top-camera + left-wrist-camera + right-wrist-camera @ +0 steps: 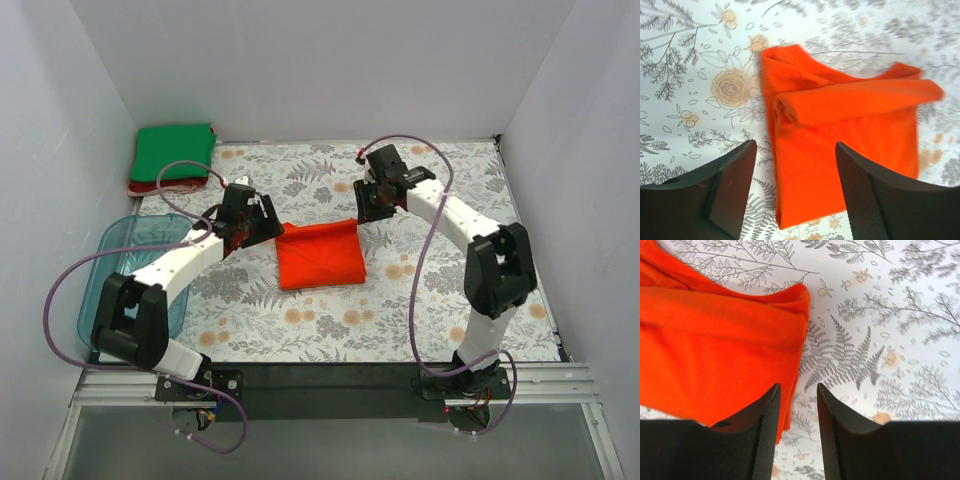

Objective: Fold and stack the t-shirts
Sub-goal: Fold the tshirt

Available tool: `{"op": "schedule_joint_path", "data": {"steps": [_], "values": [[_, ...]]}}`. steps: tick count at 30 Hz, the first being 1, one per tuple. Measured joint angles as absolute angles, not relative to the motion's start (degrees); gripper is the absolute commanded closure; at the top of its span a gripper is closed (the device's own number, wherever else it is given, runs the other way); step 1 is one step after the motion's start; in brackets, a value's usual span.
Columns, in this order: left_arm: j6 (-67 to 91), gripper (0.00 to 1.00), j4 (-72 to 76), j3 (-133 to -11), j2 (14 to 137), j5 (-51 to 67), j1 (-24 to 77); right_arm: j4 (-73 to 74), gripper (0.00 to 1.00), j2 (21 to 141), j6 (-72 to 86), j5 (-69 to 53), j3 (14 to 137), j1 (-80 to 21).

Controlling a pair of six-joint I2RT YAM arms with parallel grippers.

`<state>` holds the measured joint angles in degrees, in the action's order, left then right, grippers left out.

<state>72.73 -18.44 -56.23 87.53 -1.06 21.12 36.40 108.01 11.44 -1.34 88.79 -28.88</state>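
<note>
The bright orange-red t-shirt [320,255] lies folded into a rough square in the middle of the floral table cloth. A loose fold runs across its top [850,100]. My left gripper [262,222] hovers at the shirt's far left corner, open, with the cloth below the gap [796,150] and nothing held. My right gripper [368,208] hangs above the far right corner, open; the shirt edge [715,350] lies under its left finger. A green t-shirt [174,152] sits folded on a dark red one [150,187] at the back left.
A clear blue plastic tub [135,270] stands at the left edge beside the left arm. White walls enclose the table on three sides. The floral cloth [450,190] covers the whole work surface.
</note>
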Motion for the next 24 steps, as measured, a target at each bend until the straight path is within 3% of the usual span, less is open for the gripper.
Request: {"op": "schedule_joint_path", "data": {"steps": [4,8,13,18,24], "values": [[71.9,0.38,-14.6,-50.5,77.0,0.7,22.3,29.8,0.58,97.4,11.0,-4.4,79.8,-28.7],[71.9,0.53,-7.8,-44.0,70.8,5.5,23.0,21.2,0.59,93.4,9.7,-14.1,72.3,-28.6],[73.0,0.76,-1.9,-43.0,80.0,10.2,23.3,13.7,0.59,101.5,8.9,-24.3,71.3,-28.6],[75.0,0.77,0.8,-49.7,95.1,12.4,21.7,9.8,0.59,112.0,8.8,-29.4,75.2,-27.7],[77.0,0.68,3.6,-57.2,103.9,12.9,19.5,3.9,0.59,119.0,11.3,-33.5,79.4,-23.2]]}}
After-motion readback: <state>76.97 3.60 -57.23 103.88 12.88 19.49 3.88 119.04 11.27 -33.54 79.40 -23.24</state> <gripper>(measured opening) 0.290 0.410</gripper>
